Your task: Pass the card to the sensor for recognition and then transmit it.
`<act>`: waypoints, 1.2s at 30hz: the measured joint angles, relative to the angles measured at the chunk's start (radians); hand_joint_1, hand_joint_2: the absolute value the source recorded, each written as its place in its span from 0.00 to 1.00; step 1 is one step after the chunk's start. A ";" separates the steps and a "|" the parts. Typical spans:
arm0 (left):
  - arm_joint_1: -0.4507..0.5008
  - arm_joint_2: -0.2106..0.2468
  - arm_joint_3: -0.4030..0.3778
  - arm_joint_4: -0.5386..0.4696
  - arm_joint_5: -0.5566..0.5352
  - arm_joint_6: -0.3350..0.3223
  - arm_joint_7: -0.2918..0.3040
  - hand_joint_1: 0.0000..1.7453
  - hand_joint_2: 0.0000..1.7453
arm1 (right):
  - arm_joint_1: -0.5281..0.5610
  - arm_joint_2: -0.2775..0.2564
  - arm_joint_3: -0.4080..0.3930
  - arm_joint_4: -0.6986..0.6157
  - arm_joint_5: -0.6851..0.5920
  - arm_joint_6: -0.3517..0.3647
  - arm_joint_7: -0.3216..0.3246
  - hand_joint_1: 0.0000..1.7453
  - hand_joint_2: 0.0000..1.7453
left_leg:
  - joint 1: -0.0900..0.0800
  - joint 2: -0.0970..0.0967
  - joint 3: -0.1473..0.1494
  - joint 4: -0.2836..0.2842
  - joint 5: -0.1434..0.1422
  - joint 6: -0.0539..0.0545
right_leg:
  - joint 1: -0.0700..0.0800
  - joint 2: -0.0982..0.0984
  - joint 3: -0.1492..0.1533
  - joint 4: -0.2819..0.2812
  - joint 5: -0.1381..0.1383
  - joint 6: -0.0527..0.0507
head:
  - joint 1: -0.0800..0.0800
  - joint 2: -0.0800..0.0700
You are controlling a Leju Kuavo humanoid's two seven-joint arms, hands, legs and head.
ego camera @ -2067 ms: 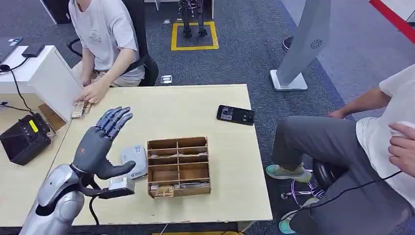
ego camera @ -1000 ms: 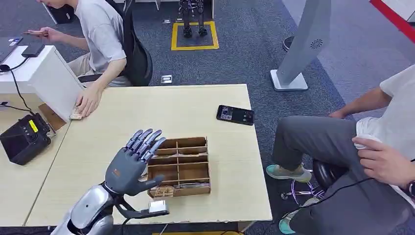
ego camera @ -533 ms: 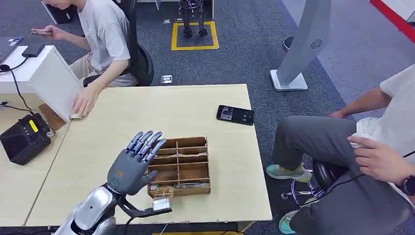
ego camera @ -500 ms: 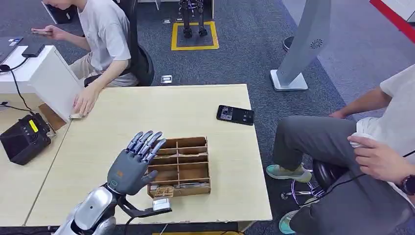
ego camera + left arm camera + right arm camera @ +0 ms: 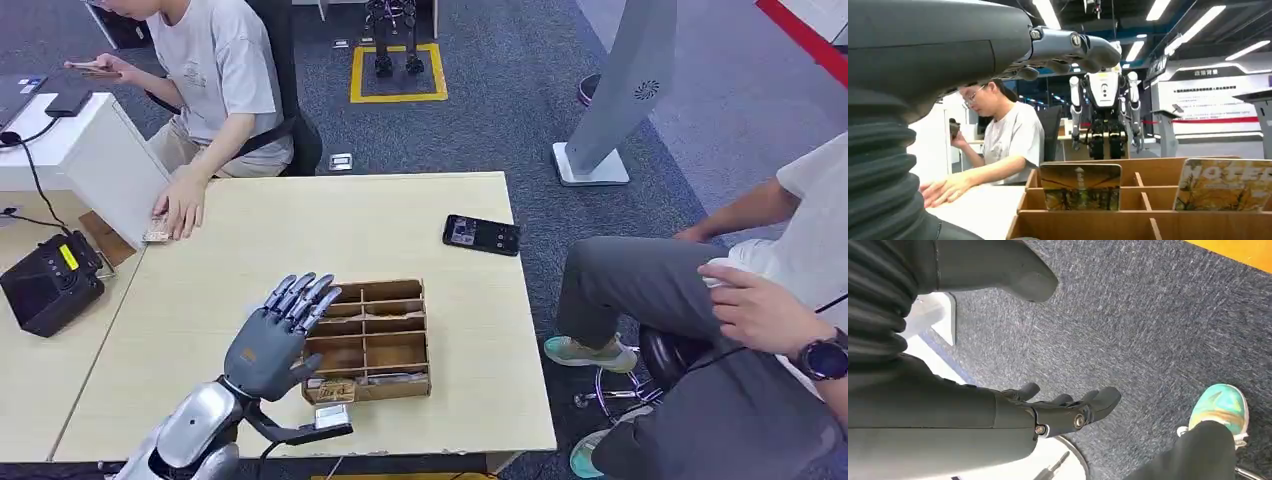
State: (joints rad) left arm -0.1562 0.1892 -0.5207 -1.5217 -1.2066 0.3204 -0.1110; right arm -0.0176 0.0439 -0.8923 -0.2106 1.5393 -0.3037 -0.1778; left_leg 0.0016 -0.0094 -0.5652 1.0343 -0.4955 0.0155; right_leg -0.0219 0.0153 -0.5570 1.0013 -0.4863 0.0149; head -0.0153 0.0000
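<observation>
Centrally, on the table [image 5: 250,215] stands a wooden rack [image 5: 366,340] with cards [image 5: 336,390] upright in its near slots. Above its left edge hovers the left hand [image 5: 272,340], fingers spread, empty. Over carpet, the right hand [image 5: 1048,410] hangs loosely parted, empty.

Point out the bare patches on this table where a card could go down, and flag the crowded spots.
Bare table runs between the person's hand and the phone. The strip right of the wooden organizer is also free, as is the near left area. It is crowded where the left hand hovers at the organizer's left edge, with cards in its front row.
</observation>
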 joint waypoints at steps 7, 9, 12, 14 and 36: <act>-0.009 -0.014 -0.001 0.011 0.001 -0.011 0.006 0.00 1.00 | 0.000 0.003 0.002 0.000 0.000 0.000 0.000 0.00 1.00 | 0.000 0.000 0.000 0.000 0.000 0.000 | 0.000 0.000 0.000 0.000 0.000 0.000 | 0.000 0.000; -0.012 -0.017 -0.001 0.016 0.001 -0.012 0.008 0.00 1.00 | 0.000 0.003 0.003 0.000 0.000 0.000 0.000 0.00 1.00 | 0.000 0.000 0.000 0.000 0.000 0.000 | 0.000 0.000 0.000 0.000 0.000 0.000 | 0.000 0.000; -0.021 -0.021 -0.001 0.026 0.003 -0.016 0.018 0.00 1.00 | 0.000 0.004 0.006 0.000 0.000 -0.002 0.000 0.00 1.00 | 0.000 0.000 0.000 0.000 0.000 0.000 | 0.000 0.000 0.000 0.000 0.000 0.000 | 0.000 0.000; -0.025 -0.024 -0.001 0.032 0.004 -0.017 0.019 0.00 1.00 | 0.000 0.005 0.008 0.000 0.000 -0.003 0.000 0.00 1.00 | 0.000 0.000 0.000 0.000 0.000 0.000 | 0.000 0.000 0.000 0.000 0.000 0.000 | 0.000 0.000; -0.045 -0.045 -0.001 0.111 0.003 -0.013 0.050 0.00 1.00 | 0.000 0.011 0.026 0.000 0.000 -0.004 0.004 0.00 1.00 | 0.000 0.000 0.000 0.000 0.000 0.000 | 0.000 0.000 0.000 0.000 0.000 0.000 | 0.000 0.000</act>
State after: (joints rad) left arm -0.2015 0.1446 -0.5219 -1.4111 -1.2032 0.3071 -0.0607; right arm -0.0178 0.0546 -0.8667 -0.2106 1.5396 -0.3079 -0.1736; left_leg 0.0016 -0.0094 -0.5653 1.0343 -0.4955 0.0155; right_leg -0.0219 0.0155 -0.5571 1.0014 -0.4863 0.0149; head -0.0153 0.0000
